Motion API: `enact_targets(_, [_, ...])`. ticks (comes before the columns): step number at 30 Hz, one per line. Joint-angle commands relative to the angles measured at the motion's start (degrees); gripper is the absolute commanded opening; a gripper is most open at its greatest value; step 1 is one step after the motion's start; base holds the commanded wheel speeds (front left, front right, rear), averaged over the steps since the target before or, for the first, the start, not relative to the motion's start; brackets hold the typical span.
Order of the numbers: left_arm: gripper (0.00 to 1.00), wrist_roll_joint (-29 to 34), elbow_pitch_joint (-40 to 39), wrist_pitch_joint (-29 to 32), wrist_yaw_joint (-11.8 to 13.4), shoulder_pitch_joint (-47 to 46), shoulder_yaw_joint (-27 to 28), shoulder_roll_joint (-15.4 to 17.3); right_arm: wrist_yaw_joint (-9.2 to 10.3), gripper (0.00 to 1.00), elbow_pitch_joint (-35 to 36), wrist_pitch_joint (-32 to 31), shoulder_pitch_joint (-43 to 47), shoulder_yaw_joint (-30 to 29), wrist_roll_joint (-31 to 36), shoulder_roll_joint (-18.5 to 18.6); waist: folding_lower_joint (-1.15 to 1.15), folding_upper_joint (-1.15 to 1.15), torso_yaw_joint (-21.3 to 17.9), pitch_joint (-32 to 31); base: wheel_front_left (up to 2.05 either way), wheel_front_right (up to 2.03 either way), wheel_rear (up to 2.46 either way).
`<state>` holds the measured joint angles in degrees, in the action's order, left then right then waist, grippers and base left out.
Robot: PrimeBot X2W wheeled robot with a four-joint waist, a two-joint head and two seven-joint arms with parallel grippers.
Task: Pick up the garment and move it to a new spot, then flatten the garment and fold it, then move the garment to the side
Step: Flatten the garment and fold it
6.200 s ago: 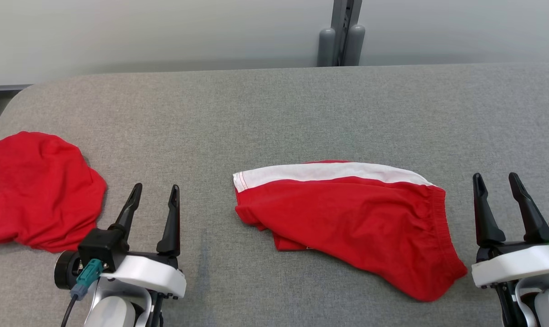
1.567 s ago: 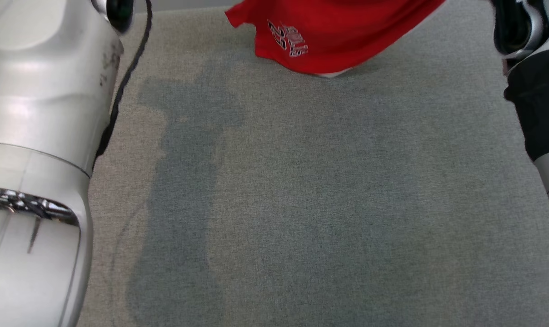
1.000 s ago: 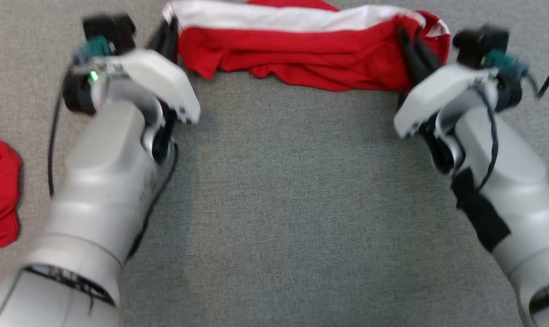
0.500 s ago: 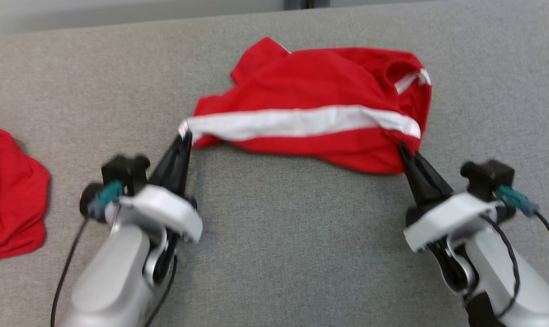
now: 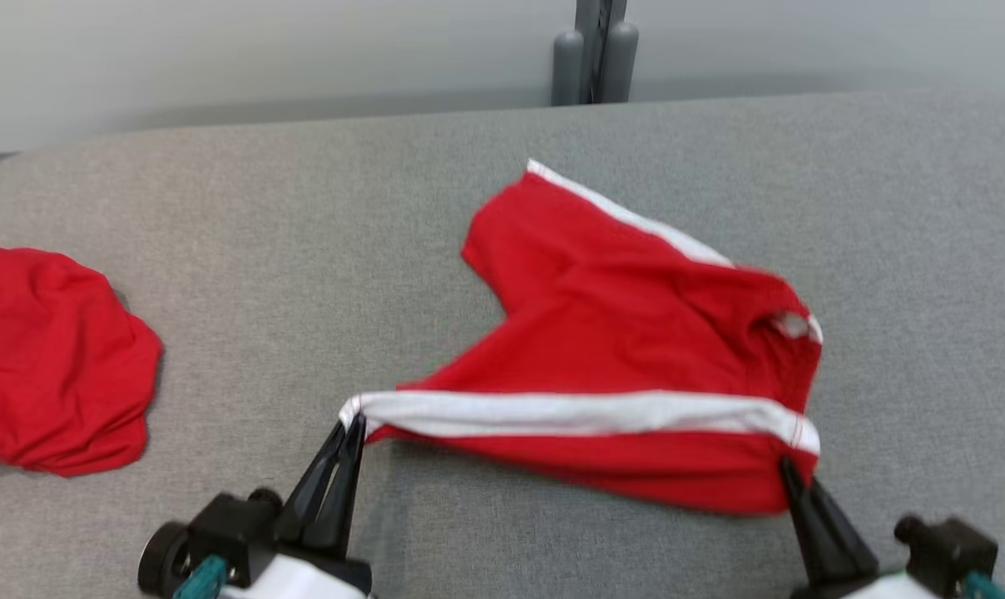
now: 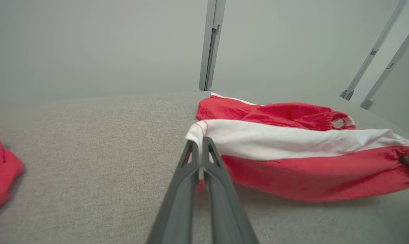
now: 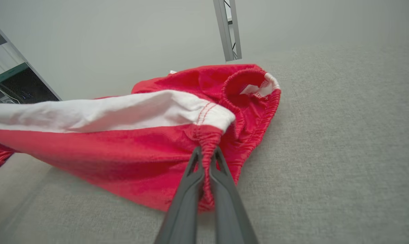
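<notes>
at the far left of the grey desk [image 5: 303, 249] a second red garment [image 5: 53, 358] lies crumpled, well apart from the work, so it looks out of play for now. next, at the near edge, the left tool [image 5: 349, 426] has its two dark fingers pressed together on the left end of the white stripe [image 5: 569, 412] of the red shorts [image 5: 636, 333], pinching the leg-hem corner; the left wrist view shows white cloth caught between the closed tips. the red shorts lie in the middle of the desk, just ahead of both tools. their near edge is raised and drawn fairly taut between the two grips, while the far leg trails flat on the desk toward the grey post [image 5: 594, 58] beyond the far edge. this two-corner hold seems meant to stretch the cloth so it can be laid out flat before folding. at the right, the right tool [image 5: 789, 476] is likewise closed, nipping the gathered elastic waistband [image 7: 240, 75] at the near right corner, with the waist opening bunched just beyond its tips.
</notes>
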<state>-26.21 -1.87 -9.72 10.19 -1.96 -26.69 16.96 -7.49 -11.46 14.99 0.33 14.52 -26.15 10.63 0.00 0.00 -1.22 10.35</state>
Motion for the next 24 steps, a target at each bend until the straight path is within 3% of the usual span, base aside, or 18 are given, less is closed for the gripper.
enact_targets(1, [0.00,0.55,-2.49,0.88,1.32,2.00,0.27,0.85,-0.01,0.00,1.21,0.29,2.55,-0.62,0.73,-0.27,0.00,0.00,0.45,-1.71,0.00,0.00,0.00])
enact_targets(7, [0.00,0.30,-11.20,5.23,5.71,9.48,0.74,3.03,-0.01,0.00,4.27,0.15,11.53,-0.77,2.33,-1.20,0.00,0.00,0.09,-4.80,0.00,0.00,0.00])
enact_targets(13, [0.00,-0.44,-14.85,6.86,7.17,11.92,1.66,4.52,-0.01,0.00,7.86,-1.74,15.61,-1.27,3.71,-1.79,0.00,0.00,-0.66,-5.56,0.00,0.00,0.00])
enact_targets(18, [0.00,-1.37,-13.37,6.83,4.01,6.89,1.54,4.69,-0.01,0.00,8.33,-3.49,12.24,-1.53,3.33,-2.81,0.00,0.00,-1.60,-3.66,0.00,0.00,0.00])
enact_targets(24, [0.00,-1.99,-6.81,7.03,-2.15,-7.14,1.49,4.03,-0.01,0.00,6.71,-5.18,4.01,-2.53,3.10,-4.89,0.00,0.00,-3.04,1.28,0.00,0.00,0.00])
